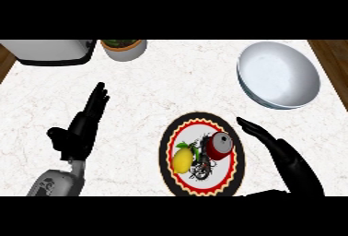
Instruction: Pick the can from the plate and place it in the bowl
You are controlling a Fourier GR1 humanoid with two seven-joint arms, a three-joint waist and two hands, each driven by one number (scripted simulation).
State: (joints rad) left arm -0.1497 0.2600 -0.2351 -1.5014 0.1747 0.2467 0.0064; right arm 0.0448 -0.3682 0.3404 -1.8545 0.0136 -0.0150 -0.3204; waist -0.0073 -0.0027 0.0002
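Observation:
A red can (220,145) lies on a round plate (178,182) with a black and red patterned rim, near the counter's front edge. A yellow lemon (182,161) rests on the same plate, left of the can. The white bowl (279,73) stands at the back right, with nothing inside. My right hand (285,154) is open, fingers straight, just right of the plate and a short way from the can. My left hand (83,126) is open with fingers up, at the left of the counter.
A grey appliance (51,50) sits at the back left corner. Beside it stands a potted plant (124,47). The marble counter ends at wooden edges left and right.

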